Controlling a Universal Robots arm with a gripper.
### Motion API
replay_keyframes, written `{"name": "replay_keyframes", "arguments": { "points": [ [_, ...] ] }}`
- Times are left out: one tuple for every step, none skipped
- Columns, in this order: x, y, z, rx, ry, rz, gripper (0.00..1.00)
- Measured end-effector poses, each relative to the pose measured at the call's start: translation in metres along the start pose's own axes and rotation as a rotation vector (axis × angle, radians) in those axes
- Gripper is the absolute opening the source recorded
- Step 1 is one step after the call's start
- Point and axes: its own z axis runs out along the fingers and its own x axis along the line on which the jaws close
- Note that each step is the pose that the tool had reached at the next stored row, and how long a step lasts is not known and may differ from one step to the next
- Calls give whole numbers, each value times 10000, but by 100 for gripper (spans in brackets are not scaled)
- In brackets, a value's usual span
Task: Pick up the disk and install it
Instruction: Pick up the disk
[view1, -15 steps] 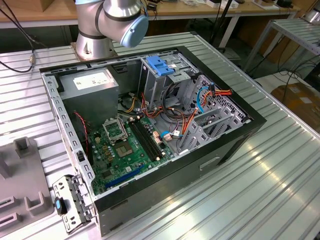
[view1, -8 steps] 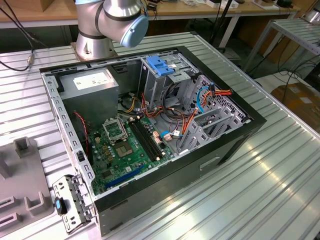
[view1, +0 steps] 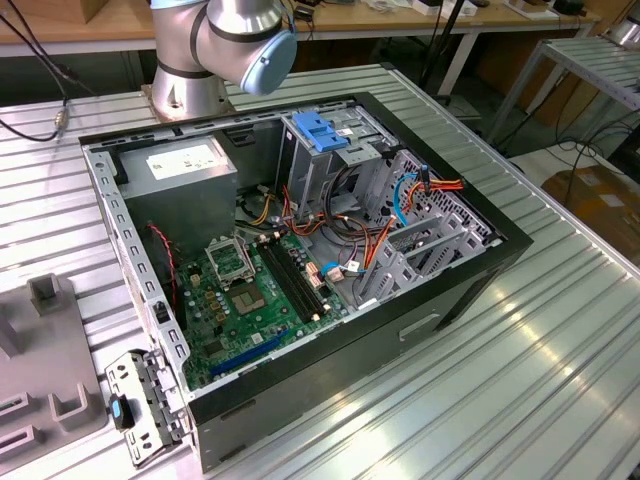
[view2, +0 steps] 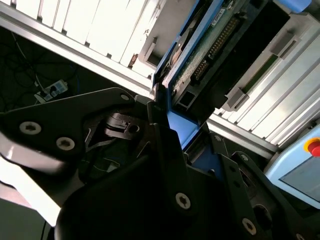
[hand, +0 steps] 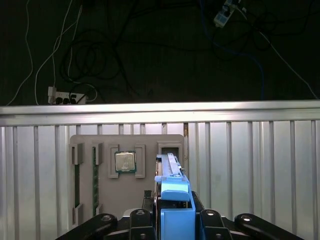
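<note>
In both wrist views my gripper (hand: 175, 222) is shut on the disk (hand: 172, 172). The disk is a flat drive in a blue plastic carrier frame (hand: 177, 212). It stands edge-on between the black fingers (hand: 210, 220). In the second wrist view its green circuit board (view2: 210, 47) and blue edge (view2: 182, 127) run away from the gripper (view2: 167, 117). The disk hangs over a grey holder plate (hand: 150, 185), near an empty slot (hand: 170, 146). The open computer case (view1: 300, 250) lies on the table in the exterior view.
Inside the case are a tall grey drive cage with a blue top (view1: 322, 130), a power supply box (view1: 180, 165) and the motherboard (view1: 250, 290). The holder plate also carries a processor chip (hand: 125, 161) and memory sticks (hand: 76, 185). The arm's base (view1: 220, 40) stands behind the case.
</note>
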Motion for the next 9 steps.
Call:
{"name": "replay_keyframes", "arguments": {
  "points": [
    [0,0,0,1,0,0,37],
    [0,0,-1,0,0,0,37],
    [0,0,-2,0,0,0,37],
    [0,0,-2,0,0,0,37],
    [0,0,-2,0,0,0,37],
    [0,0,-4,0,0,0,37],
    [0,0,-9,-3,2,0,37],
    [0,0,-15,-2,1,0,37],
    [1,0,-35,-2,1,0,37]
  ]
}}
